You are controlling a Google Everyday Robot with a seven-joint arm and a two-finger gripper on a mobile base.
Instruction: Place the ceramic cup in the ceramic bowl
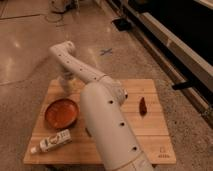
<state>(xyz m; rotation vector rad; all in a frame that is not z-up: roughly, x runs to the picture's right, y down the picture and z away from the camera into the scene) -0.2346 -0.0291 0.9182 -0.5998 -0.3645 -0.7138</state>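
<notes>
The ceramic bowl, wide and orange-red inside with a darker rim, sits on the left part of the wooden table. My white arm rises from the bottom middle, bends at an elbow and reaches down to the table's back left corner. The gripper is there, just behind the bowl. The whitish ceramic cup stands at that same spot. It is mostly covered by the gripper, and I cannot tell whether the gripper touches it.
A white bottle with a label lies on its side at the front left, in front of the bowl. A small red-brown object lies on the right part of the table. Stone floor surrounds the table, and a dark counter runs along the right.
</notes>
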